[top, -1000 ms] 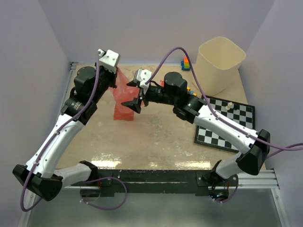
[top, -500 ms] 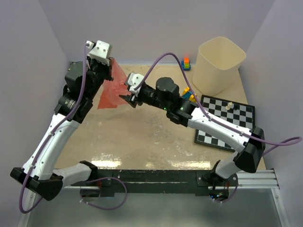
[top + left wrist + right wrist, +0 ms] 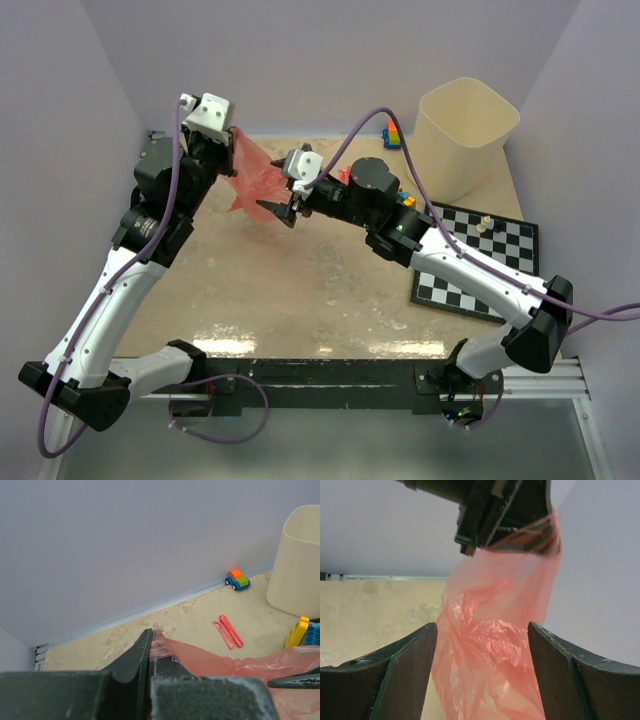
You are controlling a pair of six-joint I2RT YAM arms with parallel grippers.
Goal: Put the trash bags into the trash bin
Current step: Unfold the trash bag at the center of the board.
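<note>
My left gripper (image 3: 233, 152) is shut on the top corner of a crinkly red trash bag (image 3: 256, 182), holding it up off the table at the back left. The pinched corner (image 3: 161, 644) shows between the shut jaws of that gripper (image 3: 149, 639). My right gripper (image 3: 281, 212) stands open around the hanging bag (image 3: 489, 645), one finger on each side, not pinching it. A second trash bag, a narrow folded red strip (image 3: 228, 631), lies on the table near the back wall. The cream trash bin (image 3: 466, 132) stands upright at the back right, away from both grippers.
A checkerboard (image 3: 470, 272) with small pieces lies at the right, under the right arm. Yellow-and-blue blocks (image 3: 404, 198) sit beside the bin's base. A small toy car (image 3: 393, 135) sits by the back wall, left of the bin. Walls close in the left, back and right.
The bag went from hanging flat, to stretched out leftward, to bunched. My right gripper narrowed on it, then widened and shifted slightly right. The left gripper stayed raised and shut.
</note>
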